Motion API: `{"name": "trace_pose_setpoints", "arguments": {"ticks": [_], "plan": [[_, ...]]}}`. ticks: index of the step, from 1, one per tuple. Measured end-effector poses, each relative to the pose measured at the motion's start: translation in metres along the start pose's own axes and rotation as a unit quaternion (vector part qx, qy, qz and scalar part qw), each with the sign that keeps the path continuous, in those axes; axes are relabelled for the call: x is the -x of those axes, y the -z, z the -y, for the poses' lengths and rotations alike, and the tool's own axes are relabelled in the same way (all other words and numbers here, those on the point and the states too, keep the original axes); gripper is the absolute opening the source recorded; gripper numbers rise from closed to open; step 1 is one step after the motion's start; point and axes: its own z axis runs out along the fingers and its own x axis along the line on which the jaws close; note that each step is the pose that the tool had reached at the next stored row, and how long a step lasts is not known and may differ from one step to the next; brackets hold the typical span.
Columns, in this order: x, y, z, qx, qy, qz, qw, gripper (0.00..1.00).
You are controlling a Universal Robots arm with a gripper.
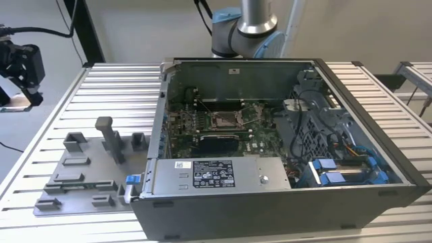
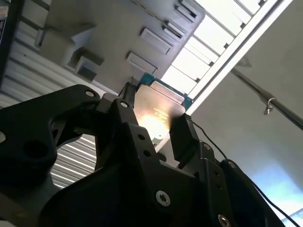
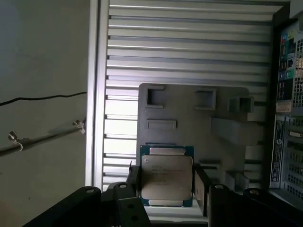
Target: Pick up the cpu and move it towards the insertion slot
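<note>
The cpu (image 3: pixel 166 176), a small flat square chip with a silvery face, sits clamped between my black fingers (image 3: pixel 134 183) in both wrist views. My gripper (image 3: pixel 166 190) is shut on its two opposite edges; the second wrist view shows light glinting off the cpu (image 2: pixel 158 108) in my gripper (image 2: pixel 154 119). In the exterior view my gripper (image 1: pixel 19 98) hangs at the far left, raised above the table's edge and away from the case. The insertion slot (image 1: pixel 225 120), a shiny square frame on green board, lies inside the open case, far to the exterior view's right of my gripper.
A grey moulded tray (image 1: pixel 81 174) with raised blocks lies on the ribbed metal table (image 1: pixel 115 96), between my gripper and the open computer case (image 1: pixel 270 202). A black rectangular panel (image 1: pixel 217 145) sits just in front of the socket. The arm's base (image 1: pixel 243 30) stands behind the case.
</note>
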Motion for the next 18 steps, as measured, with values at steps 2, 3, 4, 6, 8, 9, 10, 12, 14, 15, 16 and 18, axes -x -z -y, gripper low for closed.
{"name": "trace_pose_setpoints", "arguments": {"ticks": [2,3,4,6,8,9,10,12,14,15,16,18], "plan": [[0.0,0.0072,-0.0002,-0.0001,0.0,-0.0001,1.0,0.0],[0.0,0.0103,-0.0003,-0.0001,0.0,-0.0002,1.0,0.0],[0.0001,0.0112,-0.0003,0.0,0.0,0.0001,1.0,0.0],[0.0,0.0116,-0.0003,0.0001,0.0,0.0001,1.0,0.0],[0.0,0.0122,-0.0004,0.0,0.0,0.0001,1.0,0.0],[0.0,0.0126,-0.0004,0.0,0.0,0.0,1.0,0.0],[0.0,0.0128,-0.0004,0.0,0.0,0.0001,1.0,0.0],[0.001,0.0132,-0.0004,0.0,0.0,0.0,1.0,0.0],[0.0038,0.0131,-0.0004,0.0,0.0,0.0,1.0,0.0],[0.0066,0.0132,-0.0003,-0.0001,0.0,-0.0002,1.0,0.0],[0.01,0.0131,-0.0002,0.0,0.0,-0.0004,1.0,0.0],[0.0185,0.0131,0.0001,0.0,0.0,-0.0008,1.0,0.0]]}}
